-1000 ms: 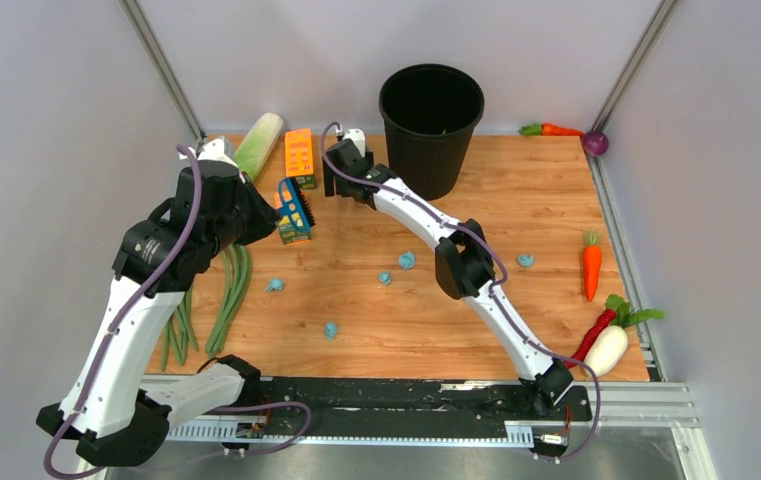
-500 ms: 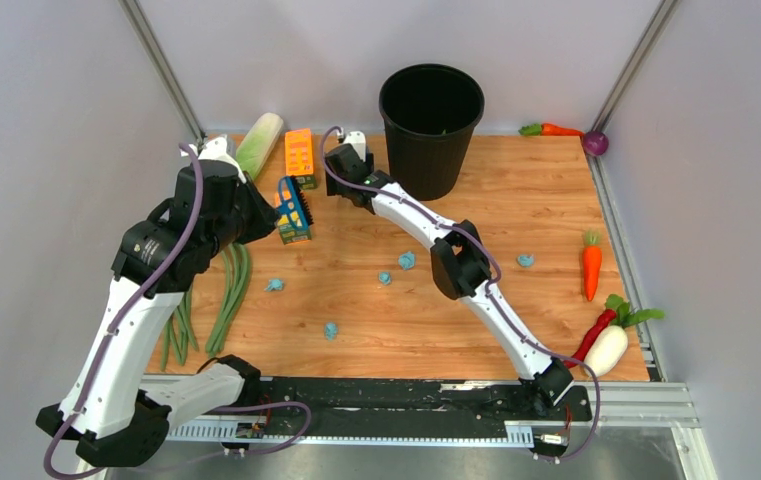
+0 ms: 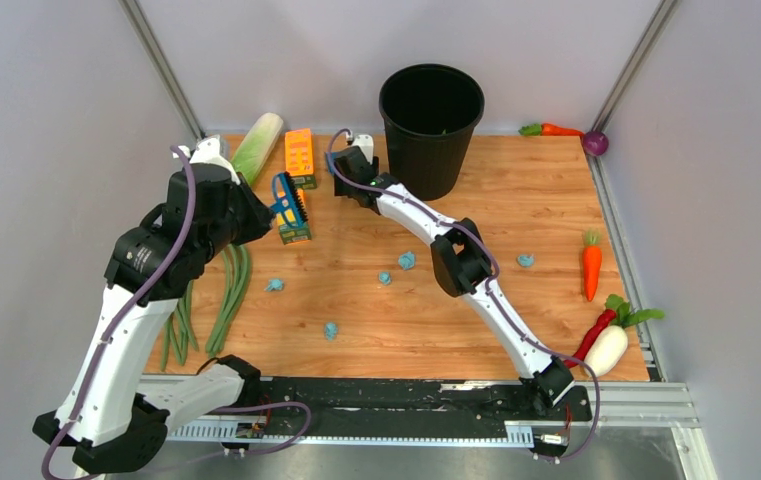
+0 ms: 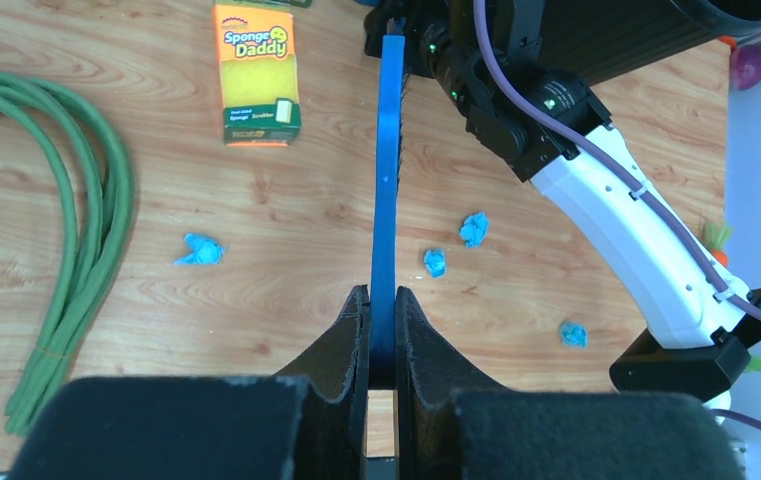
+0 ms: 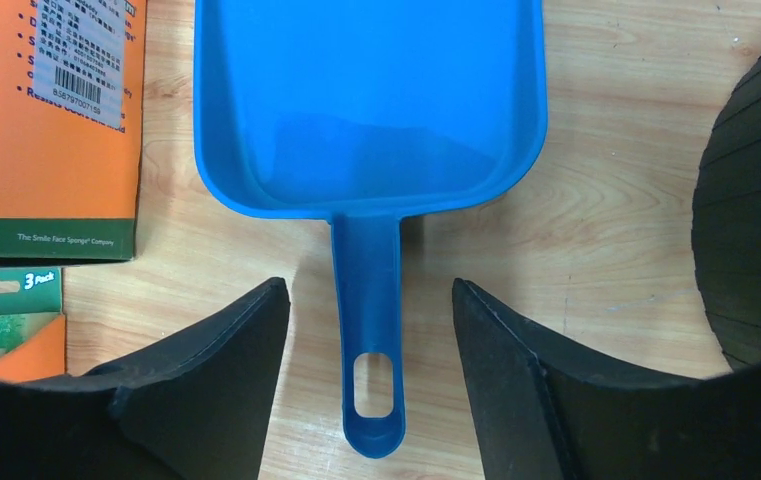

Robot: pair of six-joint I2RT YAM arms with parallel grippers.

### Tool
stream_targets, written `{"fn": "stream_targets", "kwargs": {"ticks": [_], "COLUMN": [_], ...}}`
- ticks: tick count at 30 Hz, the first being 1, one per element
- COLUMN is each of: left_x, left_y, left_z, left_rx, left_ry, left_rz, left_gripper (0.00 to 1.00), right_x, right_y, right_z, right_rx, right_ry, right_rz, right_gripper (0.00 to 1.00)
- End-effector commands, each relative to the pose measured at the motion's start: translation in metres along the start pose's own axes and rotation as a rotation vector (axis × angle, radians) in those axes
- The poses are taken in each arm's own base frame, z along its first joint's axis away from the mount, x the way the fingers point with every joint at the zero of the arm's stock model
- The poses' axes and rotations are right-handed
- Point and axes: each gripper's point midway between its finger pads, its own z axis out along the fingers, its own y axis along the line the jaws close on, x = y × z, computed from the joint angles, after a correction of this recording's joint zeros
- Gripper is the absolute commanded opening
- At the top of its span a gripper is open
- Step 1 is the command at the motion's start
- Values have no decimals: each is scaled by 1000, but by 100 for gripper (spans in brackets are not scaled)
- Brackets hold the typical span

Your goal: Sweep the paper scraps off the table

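Observation:
Several light-blue paper scraps (image 3: 407,260) (image 4: 473,228) lie scattered over the middle of the wooden table (image 3: 516,200). My left gripper (image 4: 381,300) (image 3: 261,213) is shut on the thin blue handle of the hand brush (image 4: 388,190). It holds the brush (image 3: 292,203) above the table's back left, black bristles to the right. My right gripper (image 5: 369,300) (image 3: 346,172) stands open at the back. Its fingers (image 5: 216,360) flank the handle of the blue dustpan (image 5: 371,100) without touching it. The pan lies flat on the wood.
A black bin (image 3: 431,120) stands at the back, right of the right gripper. Orange sponge boxes (image 3: 299,155) (image 5: 46,120) sit left of the dustpan. Green beans (image 3: 226,290) lie along the left edge. Carrots (image 3: 591,270) and a white radish (image 3: 606,348) lie at the right.
The right gripper's jaws have narrowed around the dustpan handle, and its wrist has shifted slightly right. The left arm has carried the brush a little up and to the left.

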Motion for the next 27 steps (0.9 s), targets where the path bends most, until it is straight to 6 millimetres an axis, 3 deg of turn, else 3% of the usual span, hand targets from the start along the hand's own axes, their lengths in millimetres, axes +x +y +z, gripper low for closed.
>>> {"fn": "stream_targets", "kwargs": {"ticks": [1, 6, 15, 27], "left_x": [-13, -14, -18, -23], "left_y": [-2, -2, -1, 10], "left_z": [-3, -2, -1, -11], "left_rx": [9, 4, -5, -28], "left_ry": [-54, -57, -73, -126], "left_rz": [8, 7, 3, 9], "left_gripper": [0, 0, 0, 0], "right_x": [24, 30, 49, 63], "right_y": [2, 2, -1, -1], "right_z": [11, 14, 4, -3], "right_rx": [-27, -32, -8, -6], "right_ry": [51, 65, 131, 167], "right_rz": [26, 21, -76, -141], "right_gripper": [65, 51, 44, 17]}}
